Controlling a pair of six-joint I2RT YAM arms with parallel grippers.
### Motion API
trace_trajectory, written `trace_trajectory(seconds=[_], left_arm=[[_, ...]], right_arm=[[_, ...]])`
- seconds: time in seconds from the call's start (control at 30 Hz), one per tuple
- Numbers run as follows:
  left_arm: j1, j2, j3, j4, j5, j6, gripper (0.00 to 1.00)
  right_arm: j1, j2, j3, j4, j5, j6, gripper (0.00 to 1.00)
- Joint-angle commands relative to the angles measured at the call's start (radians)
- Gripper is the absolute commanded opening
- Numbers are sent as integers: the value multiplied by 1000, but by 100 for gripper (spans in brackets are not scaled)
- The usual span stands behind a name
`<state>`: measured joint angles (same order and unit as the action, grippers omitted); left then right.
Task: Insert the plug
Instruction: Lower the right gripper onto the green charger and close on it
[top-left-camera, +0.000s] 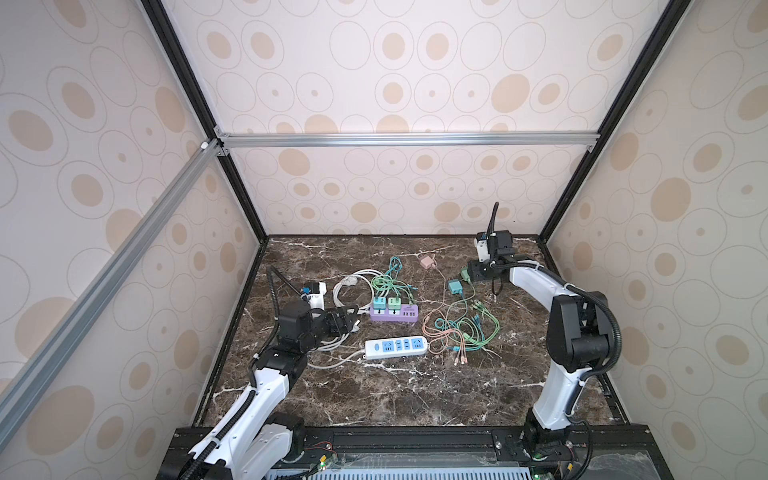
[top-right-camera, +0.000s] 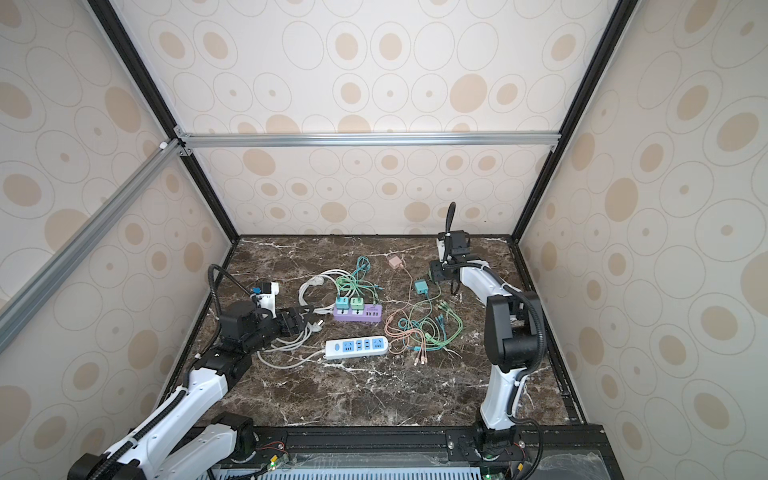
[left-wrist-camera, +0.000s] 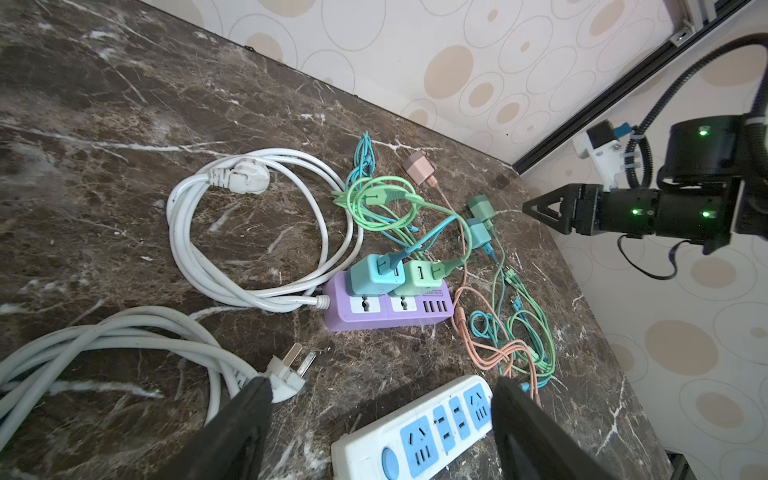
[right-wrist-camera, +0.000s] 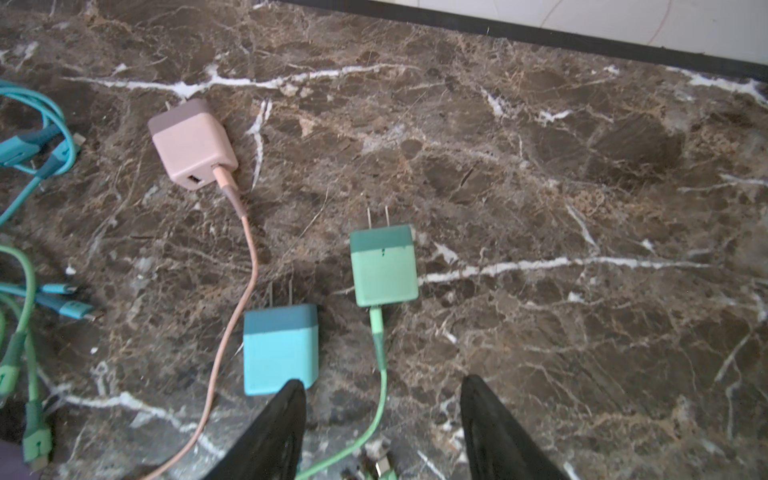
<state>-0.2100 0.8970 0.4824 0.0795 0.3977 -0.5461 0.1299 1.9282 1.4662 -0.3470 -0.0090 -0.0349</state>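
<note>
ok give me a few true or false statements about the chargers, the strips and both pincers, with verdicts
1. The plugged blue charger and the plugged green charger sit in the purple power strip. True.
2. The pink charger is plugged into the white power strip. False: it lies loose on the table, and no charger sits in that strip.
3. The right pincer grips the loose green charger. False: the pincer is open and empty, and that charger lies on the table ahead of it.
4. The left pincer is open and holds nothing. True.
</note>
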Motion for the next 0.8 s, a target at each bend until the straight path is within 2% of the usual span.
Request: trace_trajectory(seconds=[0.0,0.13,0.33,0.77], left_arm=[[7,-37,-1,-27,-10,-5,84],[6,-79,-4,-51,-13,-11,84],[6,-137,-18,-79,-24,-18,86],[6,-152,-38,-77,-32,-28,86]], right_arm=[[-15,66,78,-78,-49,-38,62],[-16,155,175,-150,-62,-61,61],[-17,225,234,-174,-88,-55,59],[-16,305,283,-233,-97,-82,60]])
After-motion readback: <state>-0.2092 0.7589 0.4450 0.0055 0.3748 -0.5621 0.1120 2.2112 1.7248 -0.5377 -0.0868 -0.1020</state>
